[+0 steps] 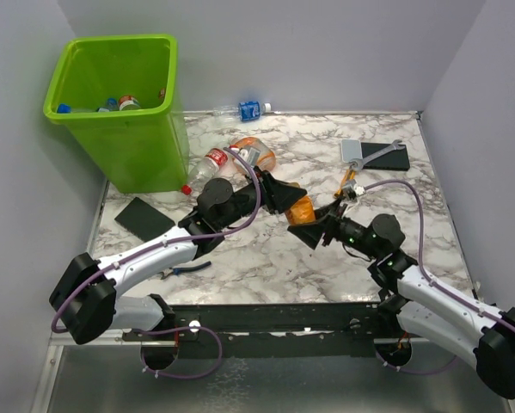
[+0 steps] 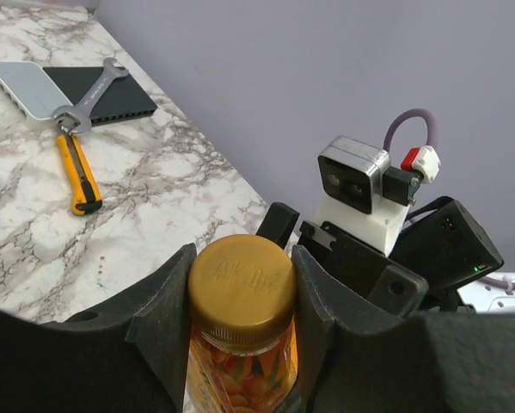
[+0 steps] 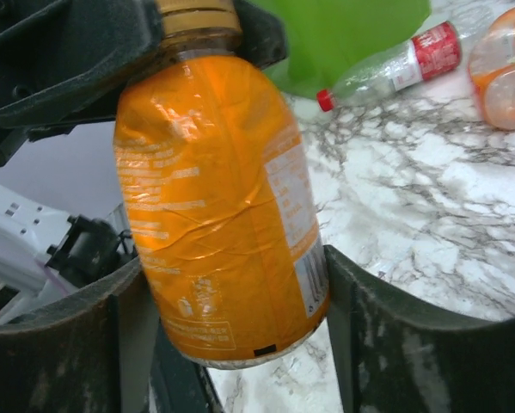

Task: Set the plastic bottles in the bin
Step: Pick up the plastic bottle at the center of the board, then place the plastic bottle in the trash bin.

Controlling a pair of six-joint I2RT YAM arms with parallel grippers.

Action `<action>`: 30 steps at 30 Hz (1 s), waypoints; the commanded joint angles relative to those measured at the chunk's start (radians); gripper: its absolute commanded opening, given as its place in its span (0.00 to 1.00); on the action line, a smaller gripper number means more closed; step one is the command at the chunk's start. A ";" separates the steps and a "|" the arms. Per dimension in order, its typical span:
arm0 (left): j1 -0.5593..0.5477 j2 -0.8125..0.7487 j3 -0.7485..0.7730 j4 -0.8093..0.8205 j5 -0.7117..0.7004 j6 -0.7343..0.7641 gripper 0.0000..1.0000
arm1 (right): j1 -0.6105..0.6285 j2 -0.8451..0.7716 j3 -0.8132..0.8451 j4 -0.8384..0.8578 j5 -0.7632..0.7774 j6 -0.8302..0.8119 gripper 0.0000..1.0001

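Gripping one orange bottle from both ends

Both arms meet over the middle of the marble surface [image 1: 240,249], and the orange bottle [image 1: 302,209] hangs between them, clear of the surface. The left fingers [image 2: 162,318] are clenched on its neck, one on each side of the gold cap [image 2: 242,280]. The right fingers [image 3: 395,344] grasp the lower part of the body, pressed against the crinkled orange label [image 3: 214,198]. From above, the bottle lies roughly level, cap toward the left arm.

The bin [image 1: 124,112] stands upright in the far left corner, well apart from the held bottle. Several bottles [image 1: 124,103] lie inside it; how many, I cannot tell. Three more are outside it:
- a clear red-label bottle [image 1: 207,168] on its side, just beside the bin's foot
- a second orange one [image 1: 255,153] near it
- a clear blue-label bottle [image 1: 244,110] at the far edge against the wall

On the far right of the surface a wrench [image 2: 89,95] rests across a black pad [image 2: 102,95] and a pale flat slab [image 2: 25,86], with an orange knife [image 2: 76,168] just beside the wrench's end. Another black pad [image 1: 143,218] lies near the bin's base. Blue-handled pliers [image 1: 184,271] sit by the left arm.
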 commanded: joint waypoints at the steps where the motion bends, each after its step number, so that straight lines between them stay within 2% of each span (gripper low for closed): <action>1: 0.001 -0.008 0.004 0.027 0.031 0.023 0.00 | 0.006 0.000 0.113 -0.159 -0.010 -0.023 0.82; 2: 0.001 -0.017 0.000 0.023 0.026 0.033 0.00 | 0.006 0.012 0.151 -0.224 -0.014 -0.032 0.96; 3: 0.002 -0.026 -0.006 0.013 0.021 0.042 0.00 | 0.006 0.026 0.194 -0.290 -0.022 -0.048 0.99; 8: 0.001 -0.084 0.019 -0.115 0.014 0.147 0.00 | 0.006 0.046 0.348 -0.557 -0.030 -0.149 1.00; 13: 0.001 -0.141 0.090 -0.296 -0.070 0.299 0.00 | 0.006 0.013 0.406 -0.689 0.003 -0.184 1.00; 22: 0.001 -0.180 0.315 -0.610 -0.356 0.619 0.00 | 0.006 -0.088 0.390 -0.693 0.184 -0.101 1.00; 27: 0.002 -0.137 0.539 -0.720 -0.666 0.808 0.00 | 0.006 -0.113 0.409 -0.779 0.348 -0.133 1.00; 30: 0.009 -0.081 0.661 -0.720 -0.852 0.896 0.00 | 0.006 -0.123 0.379 -0.763 0.362 -0.138 1.00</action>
